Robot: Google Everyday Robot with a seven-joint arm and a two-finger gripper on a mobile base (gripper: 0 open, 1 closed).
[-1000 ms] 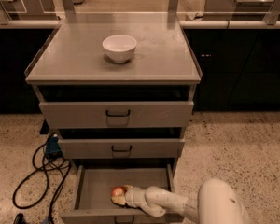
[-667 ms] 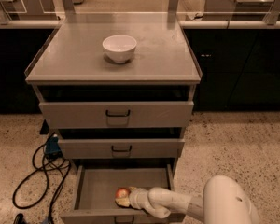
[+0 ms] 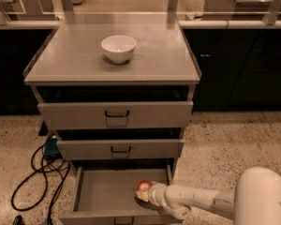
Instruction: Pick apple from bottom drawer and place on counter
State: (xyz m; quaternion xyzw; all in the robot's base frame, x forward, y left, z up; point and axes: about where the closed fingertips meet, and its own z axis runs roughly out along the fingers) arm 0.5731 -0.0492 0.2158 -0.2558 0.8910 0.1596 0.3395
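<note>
Apple [image 3: 143, 186] is down in the bottom drawer [image 3: 103, 193], toward its right side. My gripper [image 3: 147, 194] is right up against it, and it's clamped on. By my read, the lift has begun and the drop on the counter [image 3: 154, 60], beside the white bowl [image 3: 118, 48], is left to do.

white bowl [image 3: 118, 48], black cables [image 3: 54, 167], speckled floor [image 3: 234, 139]

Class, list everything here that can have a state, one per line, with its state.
bottom drawer: pulled open
middle drawer: not pulled out
top drawer: not pulled out
apple: in the bottom drawer, held by the gripper
gripper: inside the bottom drawer, at the apple
white bowl: upright on the counter
</note>
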